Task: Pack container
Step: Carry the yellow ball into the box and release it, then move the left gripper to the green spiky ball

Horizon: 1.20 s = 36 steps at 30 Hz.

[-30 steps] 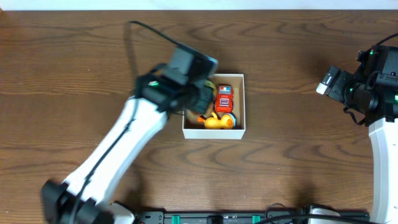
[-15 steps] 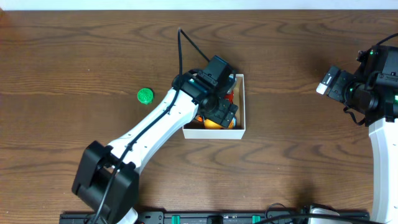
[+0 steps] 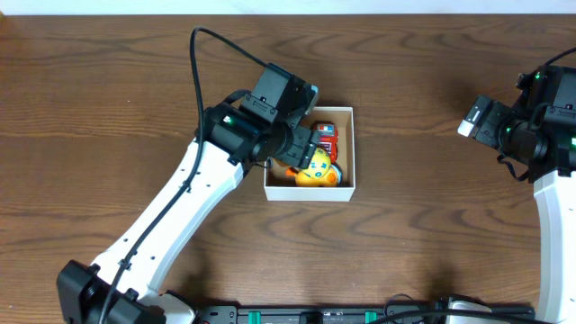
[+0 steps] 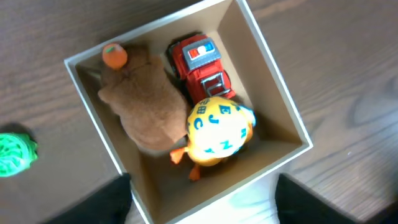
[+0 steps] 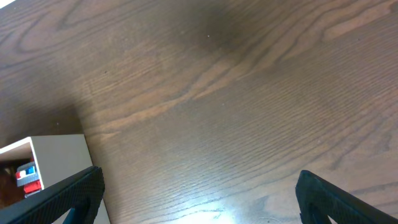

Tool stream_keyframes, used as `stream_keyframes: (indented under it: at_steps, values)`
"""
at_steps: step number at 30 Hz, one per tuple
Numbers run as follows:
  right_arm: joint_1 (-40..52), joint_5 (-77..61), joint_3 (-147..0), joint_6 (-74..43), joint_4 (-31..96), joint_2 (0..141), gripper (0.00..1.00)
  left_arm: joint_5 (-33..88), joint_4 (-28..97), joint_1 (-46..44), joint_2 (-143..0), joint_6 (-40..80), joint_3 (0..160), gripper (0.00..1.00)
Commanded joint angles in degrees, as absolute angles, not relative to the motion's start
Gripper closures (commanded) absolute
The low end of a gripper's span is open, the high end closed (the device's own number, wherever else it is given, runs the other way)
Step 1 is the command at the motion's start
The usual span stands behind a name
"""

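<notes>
1. four toys lie in the container [image 3: 310, 193]: a brown plush [image 4: 146, 109], a red truck [image 4: 199, 65], a yellow duck and a yellow ball.
2. left end effector [image 4: 202, 208] hangs over the container's near wall, fingers apart, holding nothing.
3. a small green disc [image 4: 15, 155] sits on the table [image 3: 108, 72] near the container's plush-side wall, the side away from the right arm, so the left arm is nearer and looks the one to fetch it.
4. right end effector [image 5: 199, 186]: fingers apart, empty, well off to the side.

The container [image 4: 273, 93] has white walls and a tan-brown inside; the toy truck [image 4: 199, 65] is red with a blue-and-white roof patch; the round toy [image 4: 219, 132] is yellow with blue letters; the plush [image 4: 146, 106] is brown; the disc [image 4: 13, 154] green; the table [image 5: 249, 93] dark, wood-grained brown.
</notes>
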State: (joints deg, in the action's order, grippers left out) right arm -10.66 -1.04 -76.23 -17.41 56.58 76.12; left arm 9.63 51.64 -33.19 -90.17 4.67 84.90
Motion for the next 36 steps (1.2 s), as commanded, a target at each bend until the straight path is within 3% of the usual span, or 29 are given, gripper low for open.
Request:
stream_keyframes:
  at_steps: [1, 9, 15, 18, 26, 31, 36]
  values:
    - [-10.92, -0.45, -76.34, -17.98, 56.73, 76.29, 0.01, 8.73, 52.05, -33.87, -91.37, 5.02, 85.62, 0.45]
    - [-10.92, -0.45, -76.34, -17.98, 56.71, 76.31, 0.01, 8.12, 51.55, -34.48, -93.3, 4.99, 85.62, 0.49]
    - [-10.92, -0.45, -76.34, -17.98, 56.71, 76.29, 0.01, -6.76, 55.13, -32.08, -94.15, 5.04, 85.62, 0.52]
    - [-10.92, -0.45, -76.34, -17.98, 56.71, 76.29, 0.01, -6.7, 55.99, -27.7, -94.15, 5.06, 85.62, 0.37]
    - [-10.92, -0.45, -76.34, -17.98, 56.71, 76.29, 0.01, -3.03, 55.22, -14.31, -96.42, 4.97, 85.23, 0.36]
    - [-10.92, -0.45, -76.34, -17.98, 56.71, 76.29, 0.01, -1.76, 54.74, -11.35, -104.42, 4.75, 85.23, 0.25]
    - [-10.92, -0.45, -76.34, -17.98, 56.71, 76.29, 0.01, -1.76, 52.56, -10.07, -112.9, 4.75, 85.23, 0.24]
